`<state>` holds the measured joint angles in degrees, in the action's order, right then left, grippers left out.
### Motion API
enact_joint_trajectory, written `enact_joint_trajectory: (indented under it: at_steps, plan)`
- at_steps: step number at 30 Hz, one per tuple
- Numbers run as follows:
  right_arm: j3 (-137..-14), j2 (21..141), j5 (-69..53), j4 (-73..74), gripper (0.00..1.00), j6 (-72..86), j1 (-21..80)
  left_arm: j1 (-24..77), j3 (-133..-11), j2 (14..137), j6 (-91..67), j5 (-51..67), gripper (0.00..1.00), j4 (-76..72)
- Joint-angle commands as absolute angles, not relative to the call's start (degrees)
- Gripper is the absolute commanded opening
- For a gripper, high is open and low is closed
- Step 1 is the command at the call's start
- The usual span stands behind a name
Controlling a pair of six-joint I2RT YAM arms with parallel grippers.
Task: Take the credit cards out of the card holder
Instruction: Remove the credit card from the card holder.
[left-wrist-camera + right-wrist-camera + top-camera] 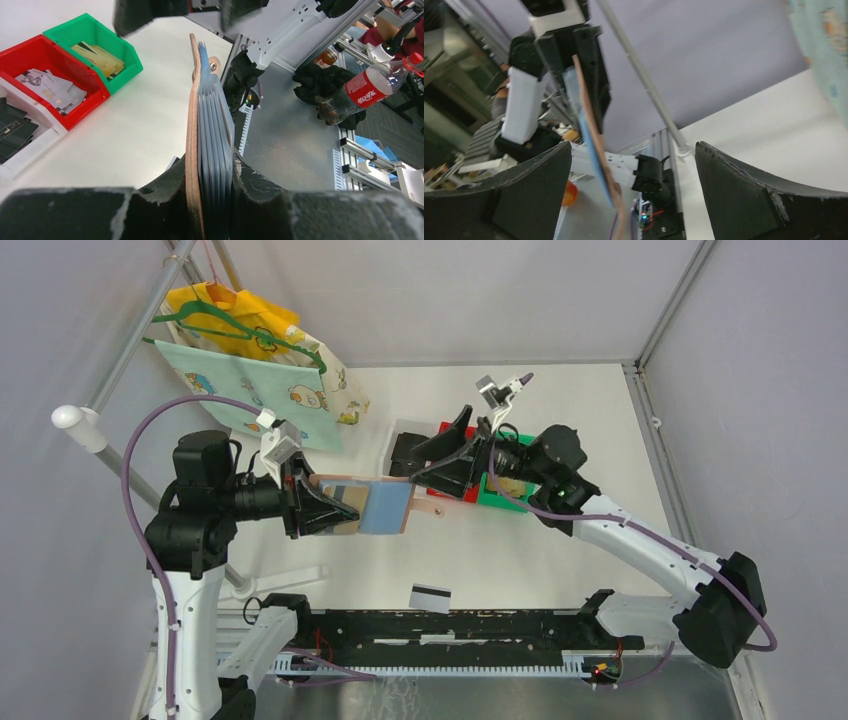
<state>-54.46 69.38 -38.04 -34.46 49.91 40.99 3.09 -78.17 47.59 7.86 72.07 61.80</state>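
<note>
While left tool (328, 507) grips card holder (386, 506), right tool (442, 453) spread wide

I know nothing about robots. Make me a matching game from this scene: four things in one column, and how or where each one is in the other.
Things:
1. reddish-brown leather card holder
2. white plastic card with black stripe
3. green plastic bin
4. right claw

States:
A. lying flat on the white table
B. wide open
C. clamped in the left claw
D. holding yellowish cards

Pairs: 1-C, 2-A, 3-D, 4-B
</note>
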Motion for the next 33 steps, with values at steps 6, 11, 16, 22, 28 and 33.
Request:
enact_joint_trajectory:
  at_steps: [6,11,16,22,28,33]
  plan:
    - [-53.41,70.08,-40.43,-42.61,0.92,48.63,50.61,3.33,-79.25,47.52,10.01,73.39,0.04,61.38]
    - [-54.48,72.03,-38.29,-39.88,0.67,46.39,52.77,3.33,-79.22,47.86,10.29,73.51,0.04,61.76]
    - [-57.6,74.41,-35.5,-35.51,0.39,43.68,54.38,3.26,-79.3,47.89,10.22,73.82,0.04,61.79]
    - [-57.33,74.97,-34.18,-36.23,0.17,44.74,54.97,3.28,-79.48,47.91,10.15,74.34,0.04,61.79]
    - [-53.49,74.88,-38.46,-48.18,0.54,51.16,55.67,3.31,-79.4,48.55,9.87,75.94,0.03,61.79]
    - [-50.16,73.23,-39.99,-56.3,0.55,54.03,56.83,3.31,-80.38,49.4,8.61,79.19,0.02,61.86]
